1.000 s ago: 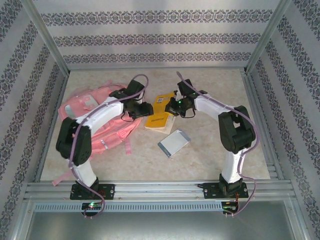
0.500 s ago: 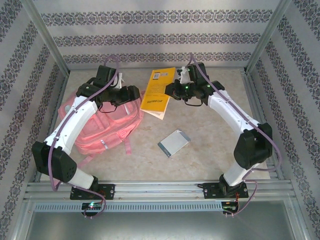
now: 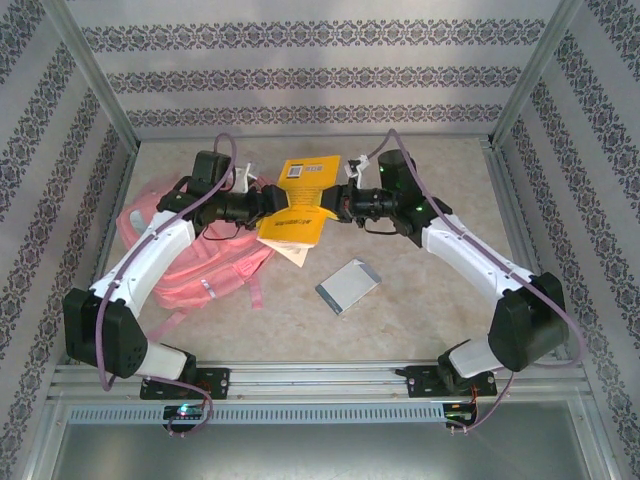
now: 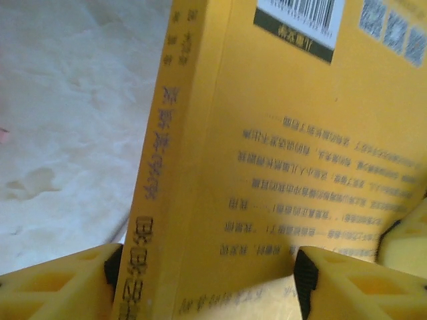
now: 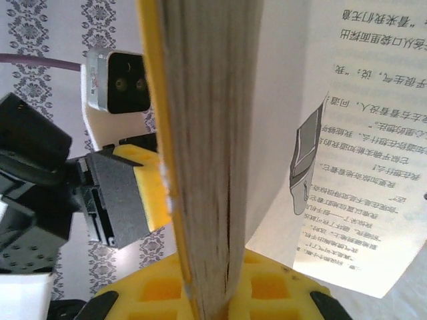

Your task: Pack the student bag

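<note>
The right hand (image 3: 338,205), clamped on the yellow book (image 3: 300,190), seemingly offers it near the student bag (image 3: 190,275) to the left hand (image 3: 274,200) straddling its spine, though whether that hand grips yet cannot be told.

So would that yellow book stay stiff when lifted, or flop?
Probably floppy at the edges: a page of the yellow book hangs away from the rest. Likely weighty for its size, given the thick page stack. The cover looks smooth, perhaps slippery.

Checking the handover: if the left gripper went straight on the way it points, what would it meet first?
The yellow book that the right gripper holds up; its spine lies between the left gripper's open fingers, though depth is unclear.
</note>
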### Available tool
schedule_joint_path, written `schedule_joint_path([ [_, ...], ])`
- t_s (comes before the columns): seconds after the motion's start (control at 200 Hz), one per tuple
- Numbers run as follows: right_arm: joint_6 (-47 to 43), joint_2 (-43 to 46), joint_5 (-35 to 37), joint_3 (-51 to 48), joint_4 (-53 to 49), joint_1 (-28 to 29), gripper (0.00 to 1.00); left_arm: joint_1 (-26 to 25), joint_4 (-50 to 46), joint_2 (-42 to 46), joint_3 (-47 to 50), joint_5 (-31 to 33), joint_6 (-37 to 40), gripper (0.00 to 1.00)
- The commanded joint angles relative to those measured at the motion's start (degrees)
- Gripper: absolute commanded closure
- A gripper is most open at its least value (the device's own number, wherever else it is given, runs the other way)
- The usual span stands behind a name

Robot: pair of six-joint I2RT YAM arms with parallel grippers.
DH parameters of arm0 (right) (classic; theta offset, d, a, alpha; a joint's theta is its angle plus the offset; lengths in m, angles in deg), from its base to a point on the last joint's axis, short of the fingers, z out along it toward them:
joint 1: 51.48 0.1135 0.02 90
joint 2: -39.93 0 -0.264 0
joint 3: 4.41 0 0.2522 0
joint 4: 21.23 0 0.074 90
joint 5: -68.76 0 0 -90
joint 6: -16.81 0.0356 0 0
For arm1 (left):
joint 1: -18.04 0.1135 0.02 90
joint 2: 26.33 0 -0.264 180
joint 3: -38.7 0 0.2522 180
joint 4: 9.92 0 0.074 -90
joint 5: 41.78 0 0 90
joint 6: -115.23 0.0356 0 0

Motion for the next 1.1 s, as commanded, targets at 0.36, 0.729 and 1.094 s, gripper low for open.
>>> schedule_joint_path([
  [0.36, 1.22, 6.37, -0.81, -2.9, 4.61, -2.87, 0.87, 0.87, 44.43, 3.1, 11.77, -11.9, -30.36, 0.71],
  [0.729, 0.24, 8.85, 8.53, -6.09, -2.71, -3.81, 0.36, 1.12, 53.3, 3.82, 11.26, -9.98, -37.09, 0.99],
  [1.094, 11.9, 3.2, 5.64, -5.96, 12.82, -2.47, 0.21, 1.03, 57.53, 3.56, 9.7, -9.06, -40.68, 1.0],
])
